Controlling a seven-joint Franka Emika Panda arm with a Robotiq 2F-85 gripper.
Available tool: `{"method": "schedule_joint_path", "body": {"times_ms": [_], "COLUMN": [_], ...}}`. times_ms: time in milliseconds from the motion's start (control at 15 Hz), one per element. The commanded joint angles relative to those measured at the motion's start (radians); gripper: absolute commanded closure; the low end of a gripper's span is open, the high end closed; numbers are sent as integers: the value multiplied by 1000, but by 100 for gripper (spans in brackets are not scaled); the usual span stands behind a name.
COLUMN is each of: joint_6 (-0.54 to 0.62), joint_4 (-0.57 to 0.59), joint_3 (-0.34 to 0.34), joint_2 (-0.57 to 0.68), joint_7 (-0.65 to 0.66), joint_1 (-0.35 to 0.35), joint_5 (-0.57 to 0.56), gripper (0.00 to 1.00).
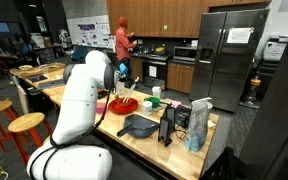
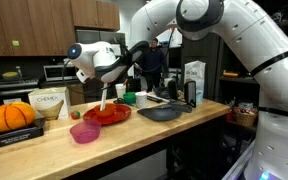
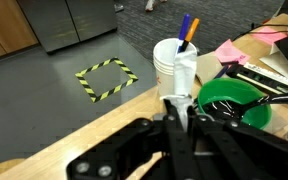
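gripper [image 2: 103,88], jaws clamped on a slim pale utensil [image 2: 103,101], holds it upright over the red plate [image 2: 109,115]; seemingly light, stiff and slick, best pinched high on the handle; green bowl [image 3: 229,100] at two o'clock, white cup [image 3: 166,58] at twelve beyond

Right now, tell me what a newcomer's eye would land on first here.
The big white robot arm fills the foreground, its hand shut on a white stick over the red plate on the wooden counter. An orange ball sits farther along the counter.
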Motion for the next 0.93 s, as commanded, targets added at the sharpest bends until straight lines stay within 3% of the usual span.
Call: {"method": "schedule_joint_path", "body": {"times_ms": [0, 333, 533, 867], "joint_6": [-22, -196, -294, -288], "joint_4": [-37, -27, -5, 2], "joint_3": [26, 26, 10, 8], "joint_2": [-50, -67, -56, -38], "joint_7": [-65, -197, -201, -152], "joint_1": [-18, -1, 18, 31], "joint_5": [93, 240, 218, 159], "gripper": [98, 98, 98, 98]}}
